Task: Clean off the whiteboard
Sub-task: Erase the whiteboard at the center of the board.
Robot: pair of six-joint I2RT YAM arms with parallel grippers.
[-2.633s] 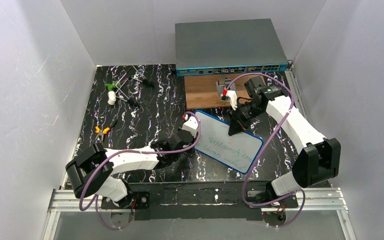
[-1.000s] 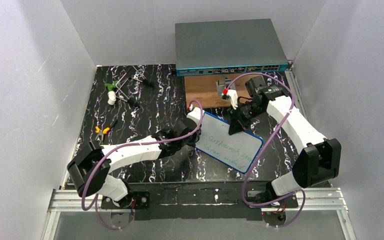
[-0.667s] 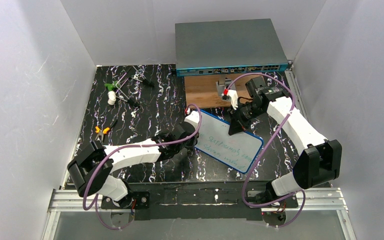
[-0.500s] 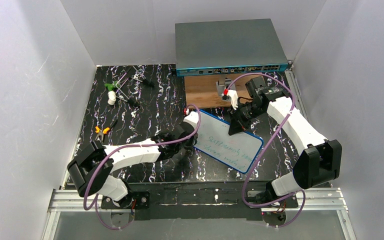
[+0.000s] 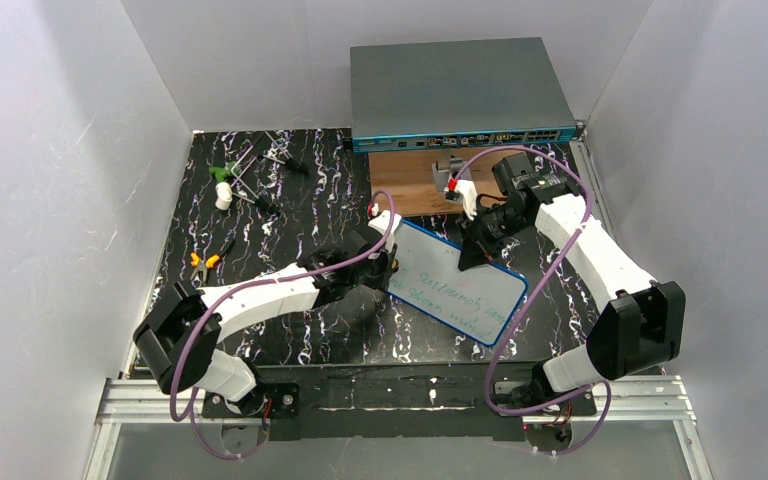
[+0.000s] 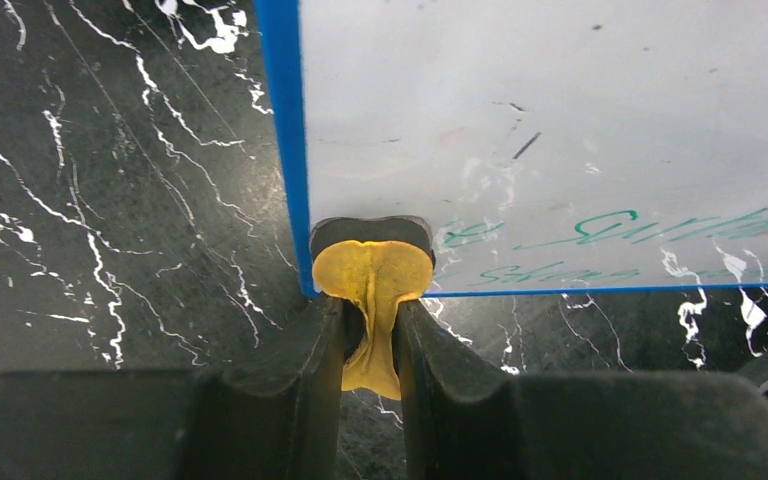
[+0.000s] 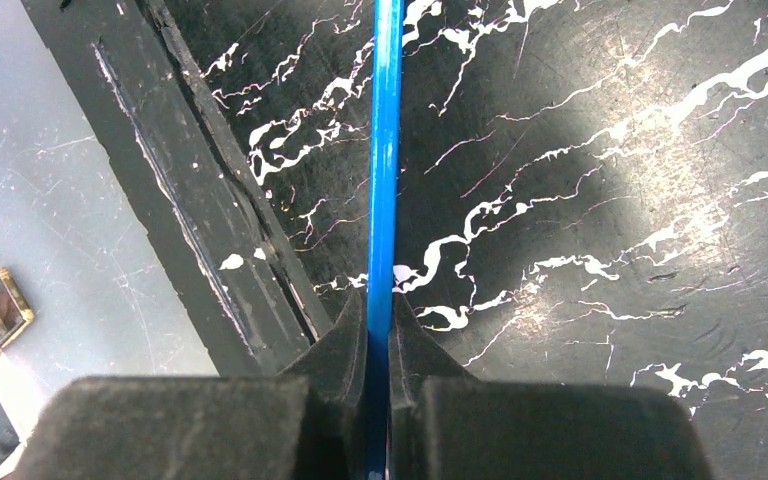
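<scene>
Clenched jaws on both arms: the left gripper pinches a yellow eraser pad between its fingers, and the right gripper is clamped tight on the blue rim of the whiteboard. That whiteboard is held up at a tilt over the black marbled tabletop in front of the grey network switch, just past the wooden board that lies against the switch's port side. The right arm holds the edge turned toward the switch, and the pad presses on a corner of the side turned away from it, half on the white surface and half over the rim. Green handwriting runs along that far side, so to my eye most of the wiping is yet to be done. What worries me is the pad's perch. From so close to the corner, a stroke away from the switch would drop it onto the tabletop. A hard push along the writing could also swing the board in the right arm's thin pinch on the rim, or pull it free. The pad is squeezed narrow too, so it may twist between the fingers and leave streaks.
</scene>
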